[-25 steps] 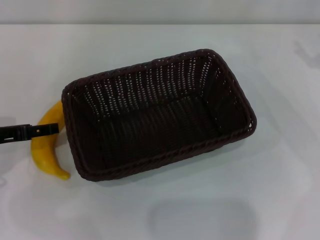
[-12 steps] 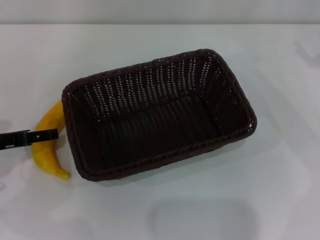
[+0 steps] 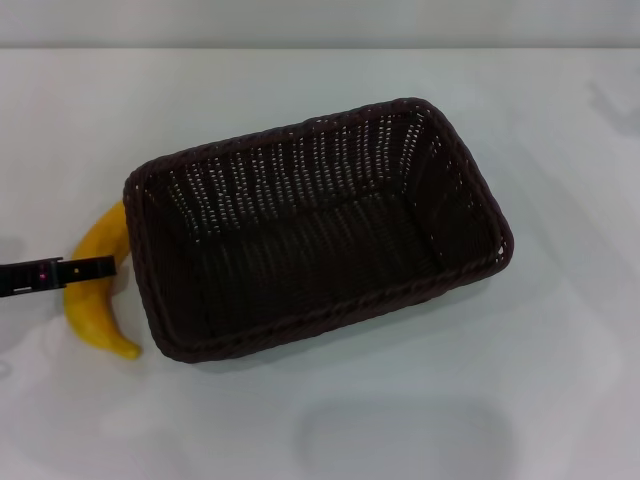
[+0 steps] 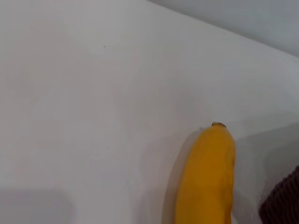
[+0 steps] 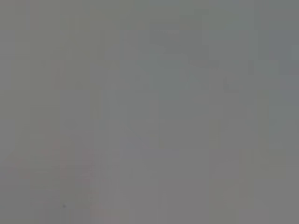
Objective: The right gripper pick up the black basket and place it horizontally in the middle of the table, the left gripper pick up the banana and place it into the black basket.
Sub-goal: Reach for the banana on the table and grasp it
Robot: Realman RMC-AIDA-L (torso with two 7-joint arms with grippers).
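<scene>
Reaching in level from nine o'clock, the thin black left pincer (image 3: 88, 268) lies across the middle of the curved yellow banana (image 3: 95, 290); whether it grips the fruit cannot be told. The banana rests on the plain white surface (image 3: 330, 420), just beside the short nine-o'clock wall of the large dark woven rectangular basket (image 3: 460, 200), which sits centrally, empty.

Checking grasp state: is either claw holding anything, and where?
Cannot tell. Left claw lies across the banana at mid-length; closure isn't visible. Right claw is out of view.
</scene>
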